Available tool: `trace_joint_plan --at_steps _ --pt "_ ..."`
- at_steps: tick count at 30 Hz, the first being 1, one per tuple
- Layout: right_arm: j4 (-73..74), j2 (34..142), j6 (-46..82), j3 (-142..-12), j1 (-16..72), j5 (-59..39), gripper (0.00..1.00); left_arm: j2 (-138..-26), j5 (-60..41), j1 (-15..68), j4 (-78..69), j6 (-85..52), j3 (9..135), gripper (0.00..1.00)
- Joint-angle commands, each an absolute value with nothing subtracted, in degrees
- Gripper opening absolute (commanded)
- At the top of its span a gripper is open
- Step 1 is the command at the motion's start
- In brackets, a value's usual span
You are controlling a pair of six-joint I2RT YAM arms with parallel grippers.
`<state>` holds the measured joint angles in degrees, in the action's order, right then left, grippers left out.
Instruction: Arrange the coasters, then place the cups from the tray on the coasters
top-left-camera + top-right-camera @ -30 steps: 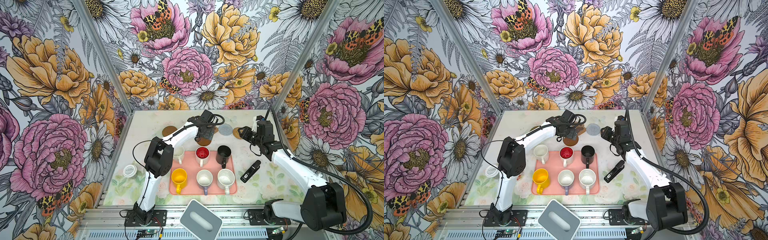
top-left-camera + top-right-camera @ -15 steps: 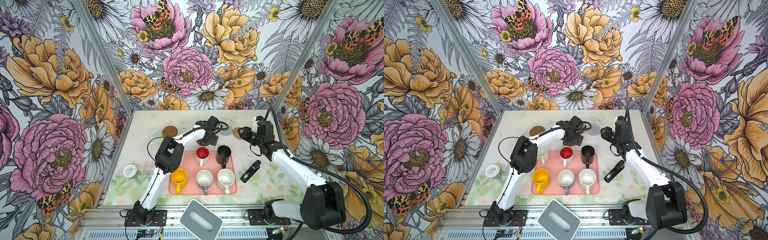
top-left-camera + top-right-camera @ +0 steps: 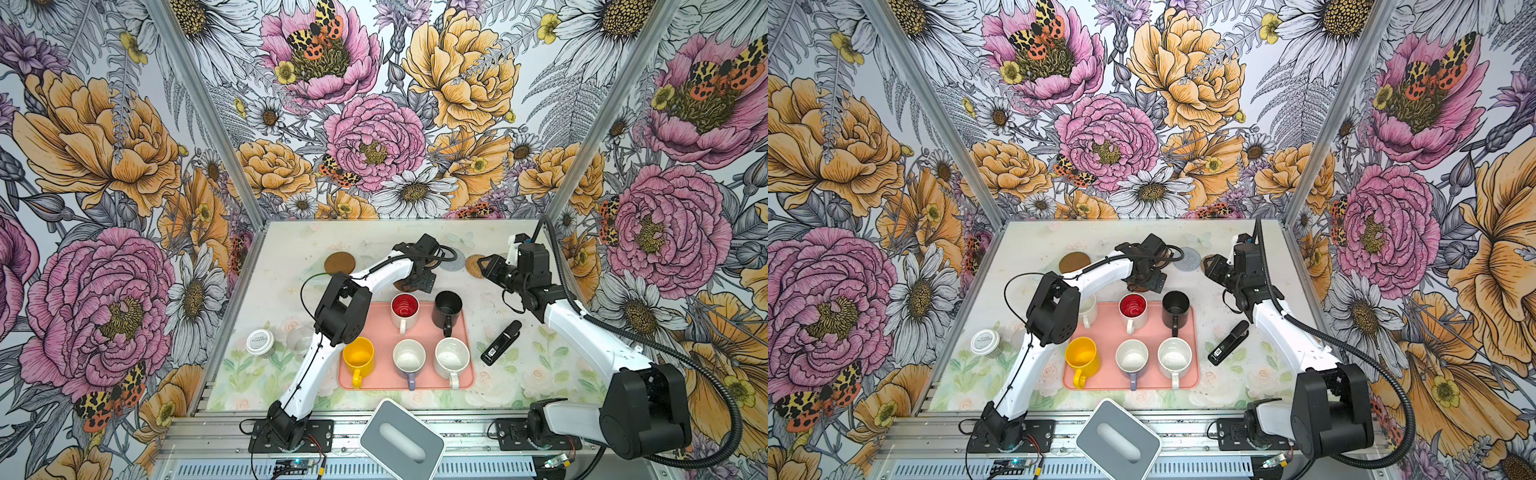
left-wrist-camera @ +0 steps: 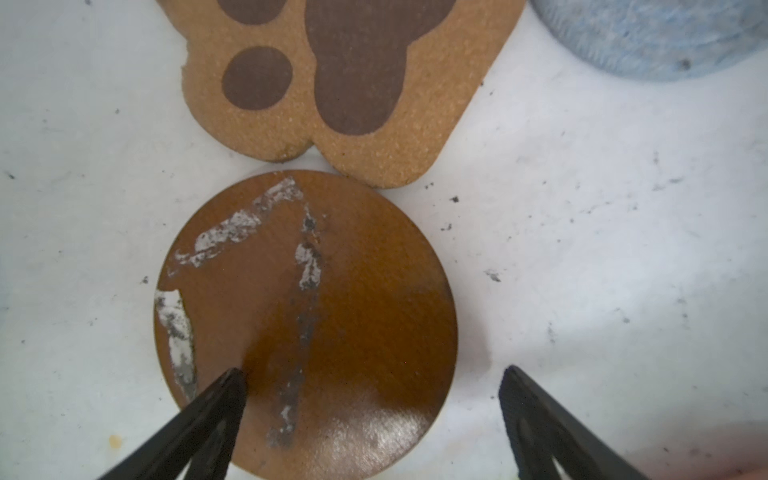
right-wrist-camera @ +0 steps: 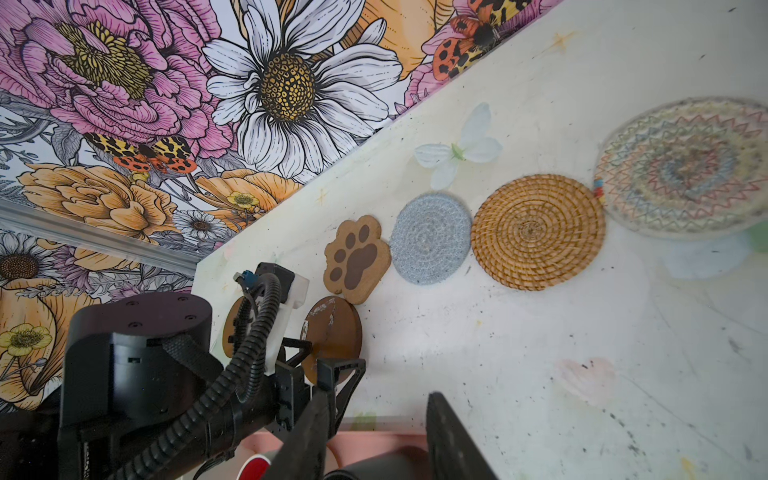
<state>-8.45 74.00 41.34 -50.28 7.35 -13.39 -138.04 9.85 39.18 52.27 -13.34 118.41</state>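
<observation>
Left arm [image 3: 340, 307] having swung inward since the earlier frame, its tool [image 4: 372, 370] is hovering wide open, empty, over the brown disc coaster [image 4: 305, 291] lying flat on the worktop [image 4: 582, 249], seemingly thin, stiff, light, suiting a rim pinch.

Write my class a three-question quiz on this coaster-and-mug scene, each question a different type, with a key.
1. Fill in: between the paw-print coaster and the rattan coaster lies the ___ coaster.
2. The left gripper, jaws open, is over: A paw-print coaster; B scratched brown disc; C rattan coaster.
3. True or false: the black mug stands on a coaster.
Key: 1 grey-blue woven; 2 B; 3 false, it stands on the tray.
</observation>
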Motion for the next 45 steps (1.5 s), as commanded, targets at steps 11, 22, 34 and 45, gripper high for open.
trace_joint_plan --at_steps 11,22,34,45 --pt "-7.0 72.8 41.5 -49.3 6.3 -13.9 0.41 -140.7 11.6 36.0 52.5 -16.3 117.9 0.95" --pt "-7.0 72.6 41.6 -49.0 6.0 -14.0 0.41 -139.3 15.0 32.3 52.5 -17.6 114.3 0.94" --pt "-6.6 73.0 41.9 -49.0 5.9 -14.1 0.41 -139.6 16.2 27.8 52.3 -17.5 114.2 0.93" --pt "-6.3 74.1 42.2 -49.5 5.9 -14.2 0.41 -140.9 16.8 24.9 52.3 -17.4 115.7 0.92"
